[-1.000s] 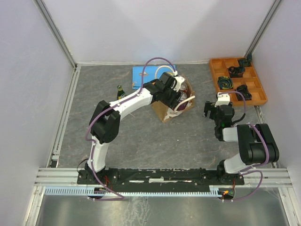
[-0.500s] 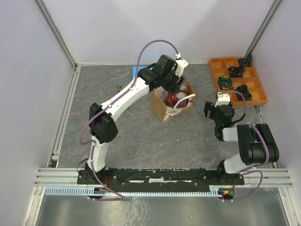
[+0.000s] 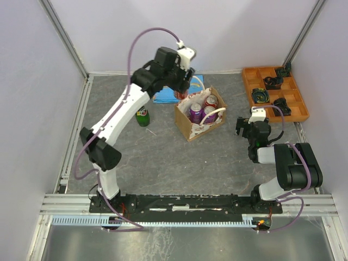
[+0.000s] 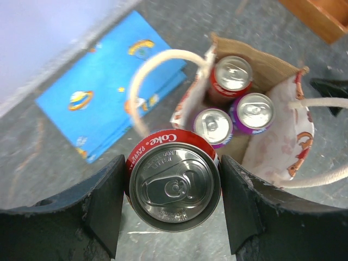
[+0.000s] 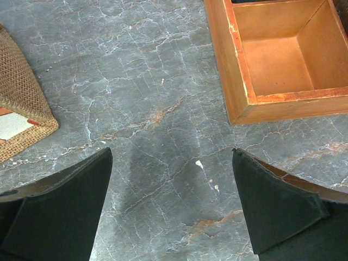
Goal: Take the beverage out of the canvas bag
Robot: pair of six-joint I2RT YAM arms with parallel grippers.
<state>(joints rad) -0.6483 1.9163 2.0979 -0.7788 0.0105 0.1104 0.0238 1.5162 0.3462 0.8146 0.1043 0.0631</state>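
Gripping a round, shiny-lidded red can (image 4: 174, 187) with the left gripper (image 4: 173, 202), ten o'clock of the boxy woven canvas bag (image 3: 187, 126) from overhead; holding the right gripper (image 5: 171, 209) spread wide.

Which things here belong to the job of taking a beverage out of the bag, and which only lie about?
Job: Coke can in the left gripper; canvas bag; three cans inside it.
Lying about: blue picture book; green bottle; orange tray.
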